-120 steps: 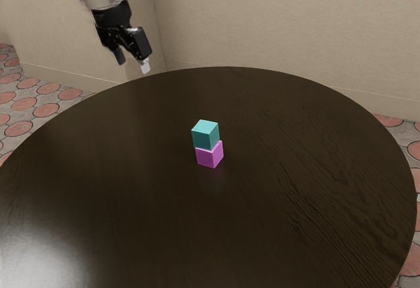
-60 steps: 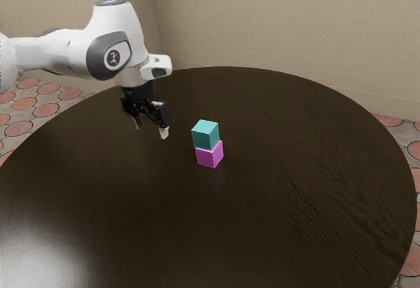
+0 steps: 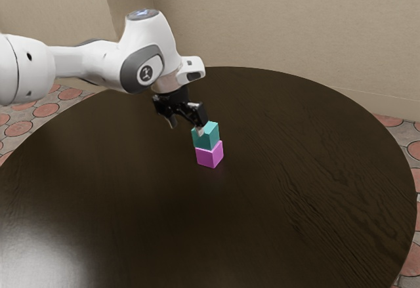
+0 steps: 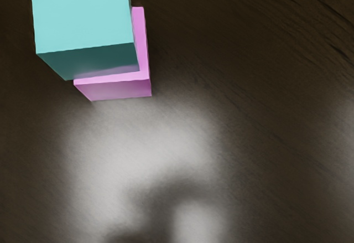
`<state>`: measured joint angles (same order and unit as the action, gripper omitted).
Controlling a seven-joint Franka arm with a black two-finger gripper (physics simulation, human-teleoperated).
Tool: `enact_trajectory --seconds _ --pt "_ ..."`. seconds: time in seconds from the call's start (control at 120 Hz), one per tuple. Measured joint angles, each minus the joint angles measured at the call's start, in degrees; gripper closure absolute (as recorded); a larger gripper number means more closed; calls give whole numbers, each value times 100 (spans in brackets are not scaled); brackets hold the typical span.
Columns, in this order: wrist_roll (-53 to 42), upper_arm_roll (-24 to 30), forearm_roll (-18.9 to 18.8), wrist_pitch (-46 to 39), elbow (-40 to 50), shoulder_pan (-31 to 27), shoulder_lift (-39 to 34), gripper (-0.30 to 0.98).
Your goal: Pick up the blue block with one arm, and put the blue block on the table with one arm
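In the exterior view my black gripper point(image 3: 187, 130) stands open beside the blue block point(image 3: 208, 137), toward the exterior view's left. One fingertip overlaps the block's upper left corner in that view; whether they touch I cannot tell. The teal-blue block rests on top of a magenta block point(image 3: 209, 155), which sits on the dark round table point(image 3: 275, 203). From the wrist view, the blue block point(image 4: 83, 13) is seen from above, slightly offset on the magenta block point(image 4: 119, 88). Nothing is between the fingers.
Dark wood tabletop point(image 4: 265, 143) surrounds the two-block stack. A beige wall point(image 3: 275, 25) rises behind the table, and its curved far edge runs below that wall.
From the upper left, my arm has come down and across toward the exterior view's right, bringing the open gripper beside the stack. Both blocks have stayed where they were.
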<state>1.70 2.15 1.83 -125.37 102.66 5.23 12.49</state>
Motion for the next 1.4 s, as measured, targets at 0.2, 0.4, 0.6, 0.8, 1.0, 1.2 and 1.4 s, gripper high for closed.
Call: enact_trajectory --seconds 0.2,0.4,0.6,0.8,1.0,1.2,1.4 --pt "197 260 -335 -372 -638 -372 795 3" --pt "247 490 -521 -521 -1565 -651 1643 3" --pt "279 598 -553 -628 -1648 -754 1943 3" --pt "298 619 -583 -697 -2004 -815 2318 3" --pt "313 620 -608 -723 -2136 -837 2509 3" --pt "323 620 -614 -730 -2158 -848 2667 6" --pt "330 620 -641 -732 -2391 -848 2776 15"
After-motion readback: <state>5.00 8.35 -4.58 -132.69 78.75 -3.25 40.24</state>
